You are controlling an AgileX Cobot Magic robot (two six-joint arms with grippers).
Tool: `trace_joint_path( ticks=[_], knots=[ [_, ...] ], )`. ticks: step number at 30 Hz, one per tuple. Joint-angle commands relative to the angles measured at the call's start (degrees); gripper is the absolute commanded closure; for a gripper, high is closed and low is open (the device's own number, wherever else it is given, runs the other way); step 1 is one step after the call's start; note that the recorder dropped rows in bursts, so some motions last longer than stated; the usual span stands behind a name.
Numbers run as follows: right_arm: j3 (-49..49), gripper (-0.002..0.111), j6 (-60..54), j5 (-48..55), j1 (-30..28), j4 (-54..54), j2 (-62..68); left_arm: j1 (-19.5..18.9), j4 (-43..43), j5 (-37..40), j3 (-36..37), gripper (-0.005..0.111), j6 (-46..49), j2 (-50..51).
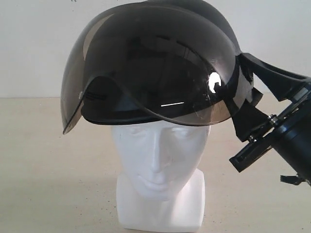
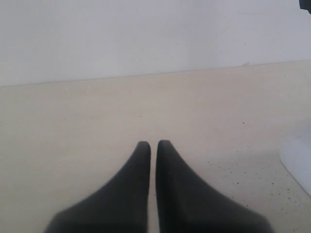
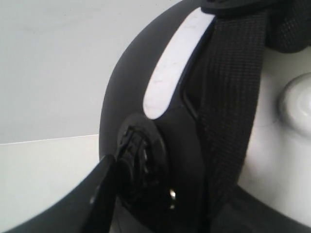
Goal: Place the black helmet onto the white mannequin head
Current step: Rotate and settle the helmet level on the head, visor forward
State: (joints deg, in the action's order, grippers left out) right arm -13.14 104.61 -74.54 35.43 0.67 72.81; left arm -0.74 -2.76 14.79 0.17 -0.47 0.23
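The black helmet [image 1: 160,63], with its smoky bubble visor [image 1: 146,82], rests tilted over the crown of the white mannequin head [image 1: 158,160], which stands upright on the table. My right gripper [image 1: 245,90] is shut on the helmet's side edge at the right of the exterior view. In the right wrist view the helmet [image 3: 141,82] fills the middle, one finger [image 3: 92,194] presses by the visor pivot, the strap [image 3: 228,111] hangs, and the head [image 3: 272,165] shows inside. My left gripper [image 2: 153,143] is shut on nothing, low over the table, out of the exterior view.
A beige tabletop [image 1: 43,165] runs back to a plain white wall [image 1: 34,43]. The mannequin's white base [image 2: 299,160] shows at the edge of the left wrist view. The right arm's black body [image 1: 286,136] hangs beside the head.
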Motion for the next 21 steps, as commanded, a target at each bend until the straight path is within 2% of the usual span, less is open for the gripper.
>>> trace_joint_path(
  ticks=[1,21],
  knots=[
    [1.99,0.108,-0.19,4.57,-0.44,1.34,1.03,-0.02,0.45,-0.14,-0.17,0.102,0.13,-0.23],
    [4.0,0.108,-0.02,4.57,-0.44,1.59,1.03,-0.02,0.45,-0.14,-0.17,0.102,0.13,-0.23]
  ],
)
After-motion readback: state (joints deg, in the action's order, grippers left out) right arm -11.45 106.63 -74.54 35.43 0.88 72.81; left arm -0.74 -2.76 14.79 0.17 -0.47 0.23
